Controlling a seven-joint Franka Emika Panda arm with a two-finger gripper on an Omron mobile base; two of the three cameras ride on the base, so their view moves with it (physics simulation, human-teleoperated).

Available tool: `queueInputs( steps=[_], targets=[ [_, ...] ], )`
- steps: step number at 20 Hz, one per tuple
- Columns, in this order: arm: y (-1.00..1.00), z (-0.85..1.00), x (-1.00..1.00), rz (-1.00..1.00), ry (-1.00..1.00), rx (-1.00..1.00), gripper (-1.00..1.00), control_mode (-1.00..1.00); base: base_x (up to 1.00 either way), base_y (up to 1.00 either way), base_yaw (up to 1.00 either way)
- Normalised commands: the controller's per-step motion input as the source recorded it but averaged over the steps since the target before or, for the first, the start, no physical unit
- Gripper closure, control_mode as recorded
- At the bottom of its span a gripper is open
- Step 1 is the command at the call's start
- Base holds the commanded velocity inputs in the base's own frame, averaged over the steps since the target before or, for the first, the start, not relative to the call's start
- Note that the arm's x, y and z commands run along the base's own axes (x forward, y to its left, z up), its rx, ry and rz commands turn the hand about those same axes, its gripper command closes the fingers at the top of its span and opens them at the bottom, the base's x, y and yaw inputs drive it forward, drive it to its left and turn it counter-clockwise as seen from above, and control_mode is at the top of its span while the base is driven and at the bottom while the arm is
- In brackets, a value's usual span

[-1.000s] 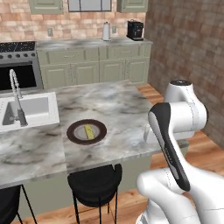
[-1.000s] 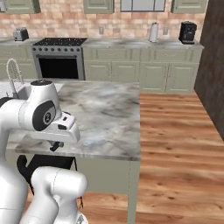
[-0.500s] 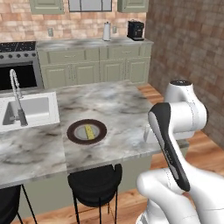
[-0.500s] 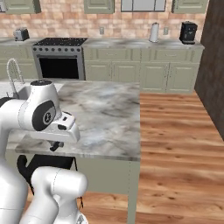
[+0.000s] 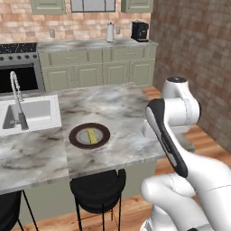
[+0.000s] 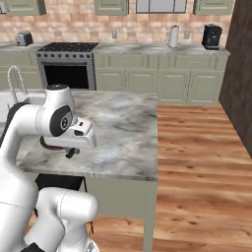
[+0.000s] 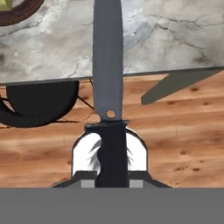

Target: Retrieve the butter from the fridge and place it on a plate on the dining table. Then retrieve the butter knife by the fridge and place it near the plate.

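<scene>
base views flank island [image 5: 131, 135], hand close

a red-brick wall [image 6: 74, 19] backs a run of sage-green cabinets [image 6: 147, 74] with a black-fronted stove [image 6: 66, 69], a toaster [image 6: 22, 38], a paper towel roll [image 6: 173, 36] and a black coffee machine [image 6: 212, 36]. warm wooden floor [image 6: 202, 162] spreads below, with black stools [image 5: 97, 191] and a darker brick side wall [image 5: 198, 49].
</scene>
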Motion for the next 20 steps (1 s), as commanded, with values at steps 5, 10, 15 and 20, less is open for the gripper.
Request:
queueInputs(
  steps=[5,10,15,20],
  targets=[
    [0.01,0.0,0.72,0.0,0.0,0.0,1.0,-1.0,0.0,0.0,0.0],
    [0.04,-0.08,0.63,0.0,-0.02,0.0,1.0,-1.0,0.0,0.0,0.0],
    [0.0,-0.29,0.47,0.0,-0.15,0.0,1.0,-1.0,0.0,0.0,0.0],
    [0.0,-0.27,0.64,0.0,-0.09,0.0,1.0,-1.0,0.0,0.0,0.0]
  ],
)
